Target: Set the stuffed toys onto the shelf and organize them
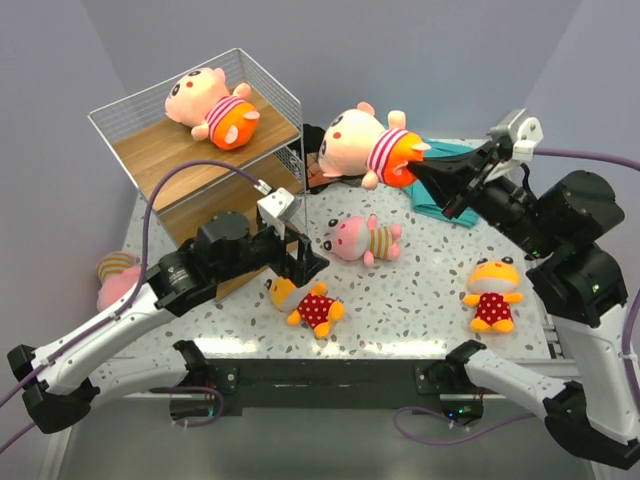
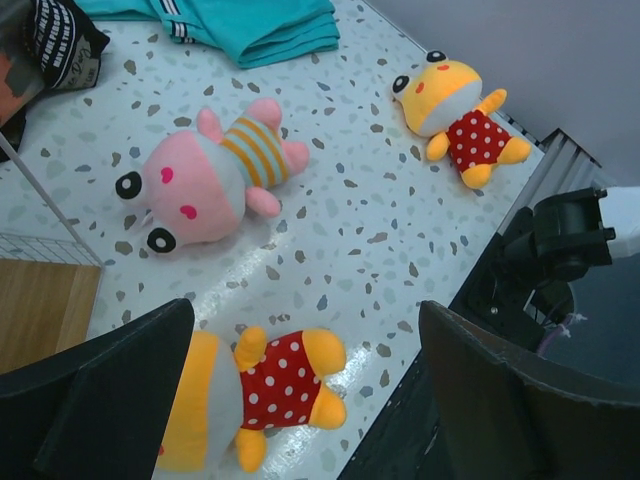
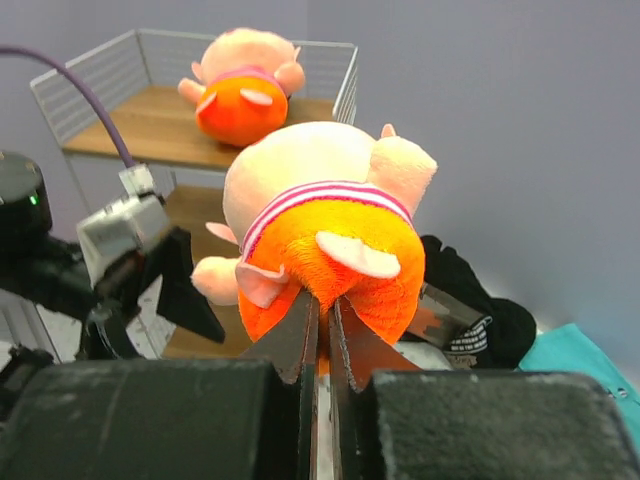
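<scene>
My right gripper (image 1: 420,170) is shut on the orange shorts of a big pink stuffed toy (image 1: 365,147) and holds it in the air right of the shelf (image 1: 150,150); the wrist view shows it too (image 3: 325,220). Another big pink toy (image 1: 210,105) lies on the shelf's top board. My left gripper (image 1: 305,262) is open above a yellow toy in red polka dots (image 1: 310,305), which shows between its fingers (image 2: 255,395). A small pink striped toy (image 1: 362,240) and a second yellow toy (image 1: 493,293) lie on the table.
A folded teal cloth (image 1: 445,185) and a black bundle (image 1: 315,165) lie at the back of the table. Another pink toy (image 1: 118,280) lies at the left, half hidden behind my left arm. The table's front edge (image 1: 330,355) is close to the yellow toy.
</scene>
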Controlling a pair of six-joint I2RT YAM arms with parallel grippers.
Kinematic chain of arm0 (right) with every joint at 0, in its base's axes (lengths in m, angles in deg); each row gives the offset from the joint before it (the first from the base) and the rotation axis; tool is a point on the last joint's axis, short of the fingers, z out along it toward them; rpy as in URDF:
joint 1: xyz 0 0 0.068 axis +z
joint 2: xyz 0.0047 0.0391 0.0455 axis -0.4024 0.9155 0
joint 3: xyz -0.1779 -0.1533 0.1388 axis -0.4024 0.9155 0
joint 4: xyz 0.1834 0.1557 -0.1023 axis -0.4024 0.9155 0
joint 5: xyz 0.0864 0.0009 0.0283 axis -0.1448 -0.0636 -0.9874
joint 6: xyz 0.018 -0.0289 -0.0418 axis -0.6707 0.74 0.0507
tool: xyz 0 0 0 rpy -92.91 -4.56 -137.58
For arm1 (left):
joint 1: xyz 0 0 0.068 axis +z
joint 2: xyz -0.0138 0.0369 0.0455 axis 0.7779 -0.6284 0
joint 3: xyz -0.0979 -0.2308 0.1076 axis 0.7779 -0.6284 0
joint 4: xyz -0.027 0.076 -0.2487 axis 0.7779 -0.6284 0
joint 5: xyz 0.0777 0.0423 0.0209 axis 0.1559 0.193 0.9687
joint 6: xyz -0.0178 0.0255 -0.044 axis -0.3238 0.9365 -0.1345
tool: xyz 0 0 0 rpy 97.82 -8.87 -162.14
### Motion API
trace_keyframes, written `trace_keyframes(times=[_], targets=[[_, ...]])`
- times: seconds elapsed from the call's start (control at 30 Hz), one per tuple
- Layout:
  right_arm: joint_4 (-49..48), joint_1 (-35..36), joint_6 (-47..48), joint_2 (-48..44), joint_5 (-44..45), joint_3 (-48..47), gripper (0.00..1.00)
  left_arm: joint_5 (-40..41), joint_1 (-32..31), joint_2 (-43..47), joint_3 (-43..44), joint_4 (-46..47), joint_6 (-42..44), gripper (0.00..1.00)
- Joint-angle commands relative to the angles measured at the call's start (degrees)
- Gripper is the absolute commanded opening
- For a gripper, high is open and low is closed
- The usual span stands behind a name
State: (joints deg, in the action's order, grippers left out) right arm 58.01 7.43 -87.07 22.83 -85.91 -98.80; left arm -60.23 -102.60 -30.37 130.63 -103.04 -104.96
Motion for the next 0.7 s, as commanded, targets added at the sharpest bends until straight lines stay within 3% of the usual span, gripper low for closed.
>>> trace_keyframes(times=[0.0,0.37,0.67], targets=[[-7.4,0.2,-7.7,2.4,2.8,-4.8,0.0,-2.0,-0.2,0.9,-1.1,2.0,3.0,1.0],[-23.3,0.1,-19.4,10.5,-5.6,-12.1,0.0,1.8,-0.2,2.7,-7.1,5.7,7.8,1.0],[-33.1,0.2,-28.9,14.9,-4.5,-14.2,0.0,-0.5,-0.3,1.4,-7.8,4.6,8.7,1.0]])
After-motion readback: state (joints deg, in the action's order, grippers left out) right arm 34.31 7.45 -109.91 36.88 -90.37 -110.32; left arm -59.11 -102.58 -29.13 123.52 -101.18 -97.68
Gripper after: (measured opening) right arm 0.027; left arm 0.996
